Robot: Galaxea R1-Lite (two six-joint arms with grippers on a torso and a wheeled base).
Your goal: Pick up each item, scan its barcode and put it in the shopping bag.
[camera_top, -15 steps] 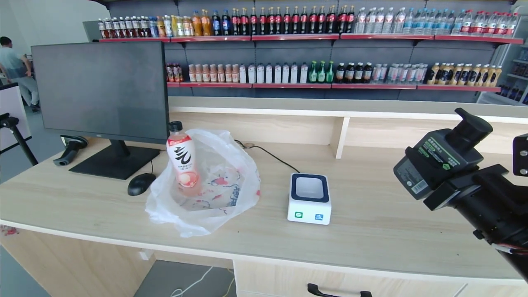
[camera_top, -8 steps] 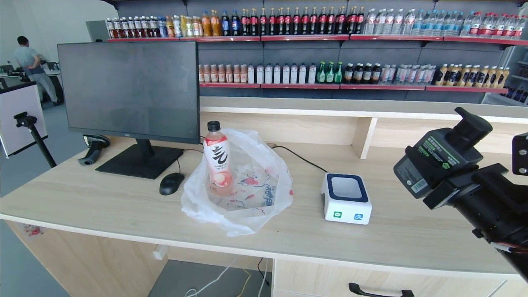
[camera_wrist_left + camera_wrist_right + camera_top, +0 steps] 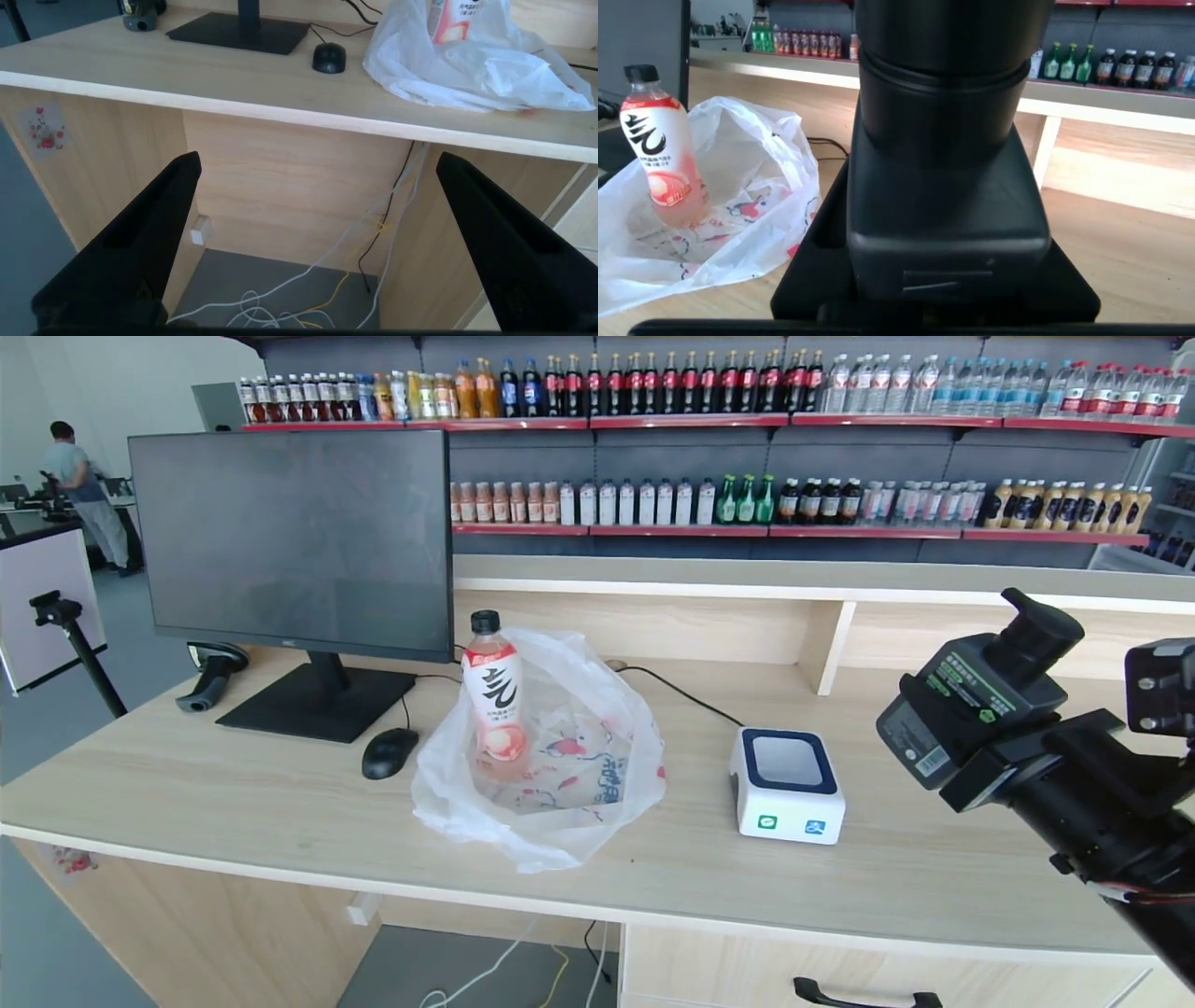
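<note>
A dark bottle (image 3: 971,695), seemingly black-capped, was held tilted in the right tool (image 3: 1013,751), which was clamped on it above the desk (image 3: 233,793), to the right of the scanner (image 3: 787,784). The shopping bag (image 3: 560,803) lay open between the scanner and the mouse (image 3: 389,752), with a pink drink bottle (image 3: 493,695) standing upright inside. The left tool (image 3: 318,233) was held low before the desk's front edge, its fingers (image 3: 140,243) spread wide apart.
</note>
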